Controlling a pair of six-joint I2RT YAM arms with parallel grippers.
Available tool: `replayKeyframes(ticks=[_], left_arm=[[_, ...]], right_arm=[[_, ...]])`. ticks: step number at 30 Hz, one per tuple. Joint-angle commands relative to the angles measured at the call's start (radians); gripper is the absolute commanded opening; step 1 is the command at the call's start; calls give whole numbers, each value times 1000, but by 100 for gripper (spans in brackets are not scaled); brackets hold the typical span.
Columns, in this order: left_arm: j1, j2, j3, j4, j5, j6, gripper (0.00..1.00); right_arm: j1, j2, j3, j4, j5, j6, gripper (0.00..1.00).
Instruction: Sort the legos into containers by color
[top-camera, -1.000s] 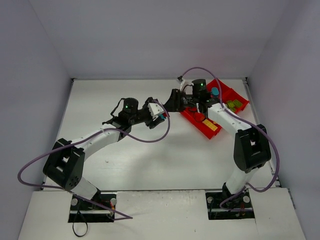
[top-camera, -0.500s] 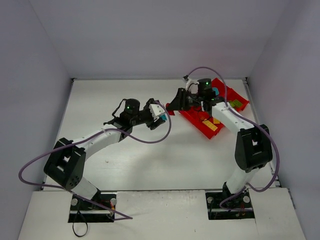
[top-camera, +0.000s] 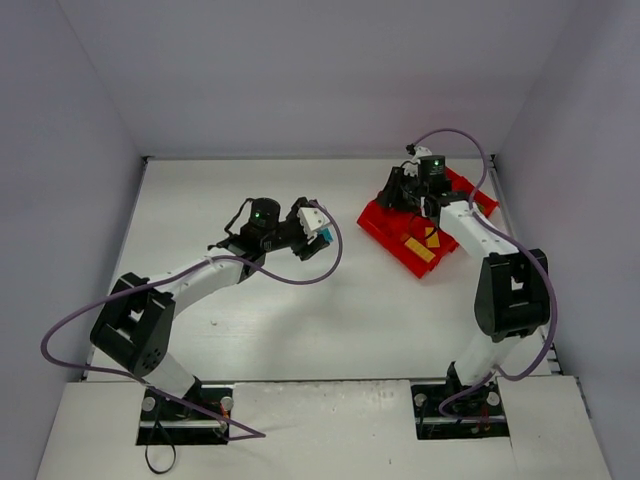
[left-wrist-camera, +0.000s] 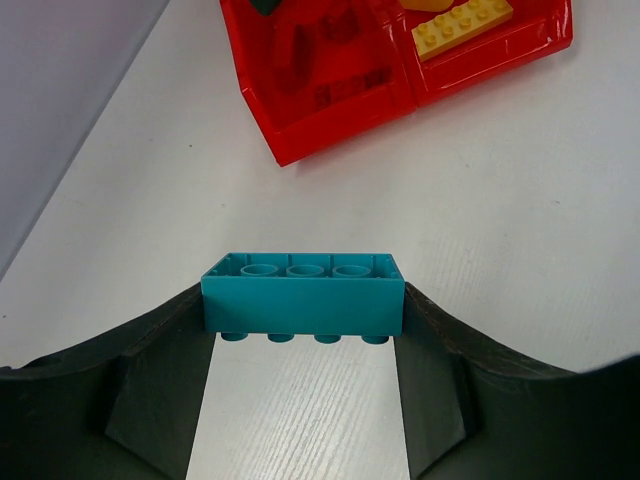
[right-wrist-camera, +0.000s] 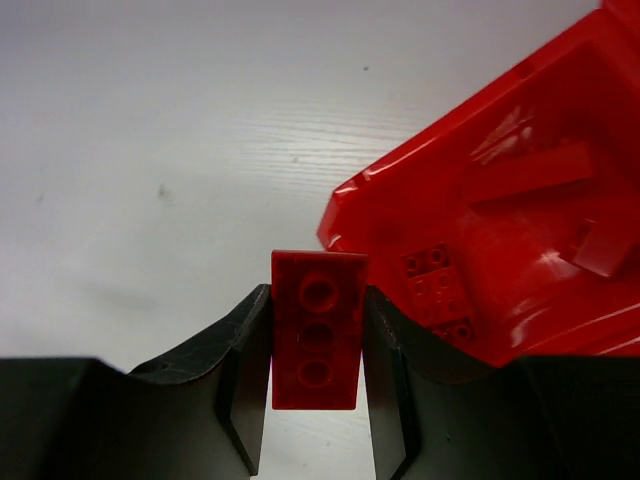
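Note:
My left gripper (top-camera: 318, 228) is shut on a cyan-blue brick (top-camera: 326, 233), held above the table left of the red tray (top-camera: 375, 222). In the left wrist view the brick (left-wrist-camera: 303, 293) spans the two fingers, studs down, with the gripper (left-wrist-camera: 303, 322) well short of the tray (left-wrist-camera: 300, 135). My right gripper (top-camera: 392, 190) is at the tray's far left corner. In the right wrist view it (right-wrist-camera: 318, 345) is shut on a red brick (right-wrist-camera: 318, 330), just left of the tray's edge (right-wrist-camera: 345, 215). Red bricks (right-wrist-camera: 440, 290) lie in that compartment.
A yellow brick (left-wrist-camera: 462, 27) lies in the neighbouring compartment, also seen from above (top-camera: 421, 251). The enclosure's walls rise close behind and to the right of the tray. The right arm hides the tray's far compartments.
My right gripper has moved right and back with the red brick, from left of the tray to its far left corner. The left gripper has barely moved.

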Motion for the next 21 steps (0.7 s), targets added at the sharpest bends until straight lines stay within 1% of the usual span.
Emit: replayKeyframes(ticks=[1,2,3,5,6,8,9,11,13,14,15,18,19,21], left_arm=[[3,-13,19,74,18,-8,19],[3,-12,21,74,18,-10,19],[3,-12,21,74,18,-8,19],[3,-12,22,74,24,-8,19],[3,-10,22,74,24,-8,19],[3,-10,27,76,30,-8,19],[3,-10,27,76,30,-8,19],[3,-13,30,79,36,-8,19],[1,-13,30,80,38,-8,19],[3,-13,31,82,41,-8,19],[3,-15,35,82,43,-7,19],[3,-18,38,85,44,-8,19],[3,-18,41,87,47,-7,19],[3,-18,44,87,50,-8,19]], right_arm=[[1,18,38,36,189,-21,21],[3,28,44,36,202,-18,24],[0,46,47,36,209,-17,32],[0,61,64,36,213,-12,40],[1,74,69,36,209,-12,49],[0,81,78,33,200,-10,57],[1,81,80,33,193,-13,64],[1,71,84,33,154,-24,71],[1,55,84,31,128,-24,76],[1,40,84,33,101,-32,77],[1,32,87,33,19,-36,77],[9,5,87,54,-138,-35,78],[15,0,87,66,-259,-32,78],[31,-3,95,68,-350,-26,79]])
